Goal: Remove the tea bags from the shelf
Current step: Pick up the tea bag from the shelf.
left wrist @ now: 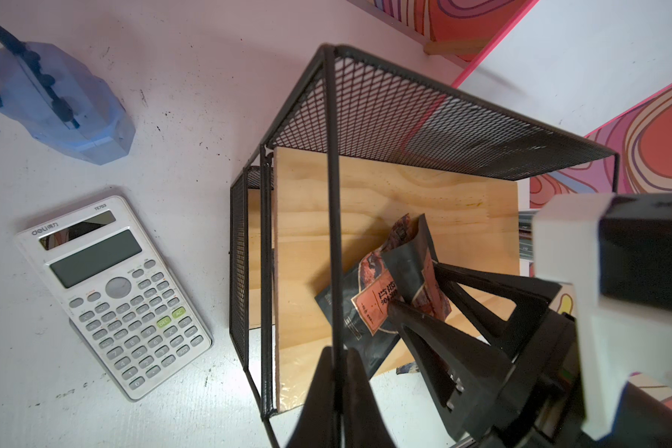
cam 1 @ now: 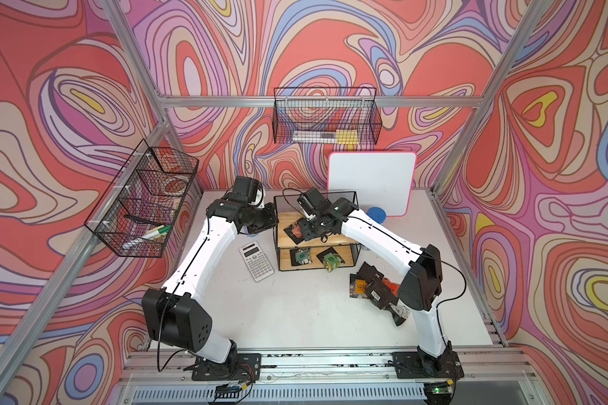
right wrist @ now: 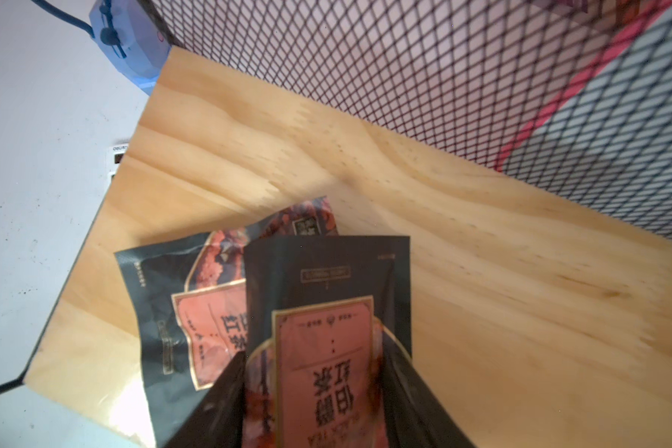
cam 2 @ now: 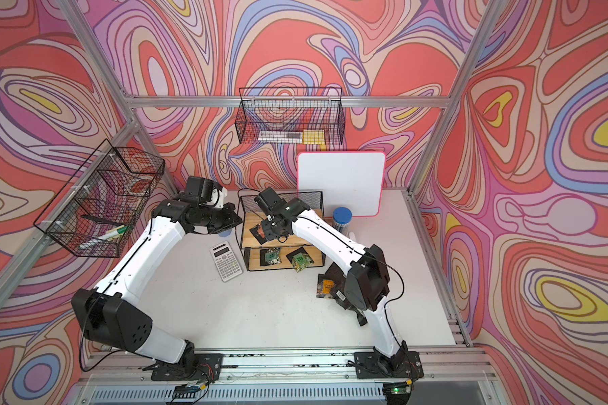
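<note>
Tea bag (right wrist: 326,271) in R claw (right wrist: 313,355), wrist-cam only

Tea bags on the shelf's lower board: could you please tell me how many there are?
2: left green tea bag and right green tea bag, near the front. The upper board may hide more.

Left end effector (left wrist: 338,353) is clamped tight; right end effector (right wrist: 313,357) pinches, tilted downward.
</note>
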`<control>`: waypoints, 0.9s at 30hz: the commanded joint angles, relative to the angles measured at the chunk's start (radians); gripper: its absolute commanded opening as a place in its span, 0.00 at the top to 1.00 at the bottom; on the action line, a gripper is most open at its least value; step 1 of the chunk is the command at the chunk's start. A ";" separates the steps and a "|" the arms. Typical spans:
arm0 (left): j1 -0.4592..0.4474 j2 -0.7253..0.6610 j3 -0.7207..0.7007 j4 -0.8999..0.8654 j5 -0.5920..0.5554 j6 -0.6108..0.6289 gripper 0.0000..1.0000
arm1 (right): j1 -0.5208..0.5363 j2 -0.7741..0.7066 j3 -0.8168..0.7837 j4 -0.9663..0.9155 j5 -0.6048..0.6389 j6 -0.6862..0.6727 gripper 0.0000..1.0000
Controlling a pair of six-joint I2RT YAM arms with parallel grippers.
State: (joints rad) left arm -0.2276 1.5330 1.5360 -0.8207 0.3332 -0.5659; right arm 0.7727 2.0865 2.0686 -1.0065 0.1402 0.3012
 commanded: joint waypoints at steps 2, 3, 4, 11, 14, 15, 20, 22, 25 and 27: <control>0.003 0.013 0.021 0.014 -0.006 -0.017 1.00 | -0.005 -0.001 -0.030 -0.046 -0.037 0.040 0.47; 0.004 0.013 0.021 0.014 -0.006 -0.017 1.00 | -0.010 -0.001 -0.028 -0.043 -0.046 0.047 0.48; 0.004 0.012 0.021 0.014 -0.005 -0.017 1.00 | -0.014 -0.003 -0.028 -0.039 -0.057 0.054 0.49; 0.004 0.010 0.020 0.014 -0.004 -0.016 1.00 | -0.050 -0.021 -0.038 -0.014 -0.138 0.090 0.51; 0.004 0.011 0.021 0.014 -0.004 -0.016 1.00 | -0.064 -0.029 -0.049 -0.005 -0.164 0.105 0.55; 0.004 0.010 0.021 0.014 -0.003 -0.015 1.00 | -0.067 -0.033 -0.055 -0.002 -0.168 0.109 0.56; 0.003 0.010 0.020 0.015 -0.001 -0.016 1.00 | -0.074 -0.051 -0.083 0.016 -0.174 0.122 0.58; 0.004 0.010 0.019 0.016 0.000 -0.016 1.00 | -0.078 -0.058 -0.092 0.019 -0.172 0.132 0.60; 0.004 0.009 0.019 0.015 0.000 -0.014 1.00 | -0.083 -0.068 -0.102 0.025 -0.164 0.142 0.66; 0.004 0.010 0.018 0.015 0.002 -0.014 1.00 | -0.084 -0.076 -0.107 0.026 -0.152 0.144 0.71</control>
State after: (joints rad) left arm -0.2276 1.5330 1.5364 -0.8200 0.3340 -0.5659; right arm 0.6941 2.0308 1.9873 -0.9489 -0.0158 0.4263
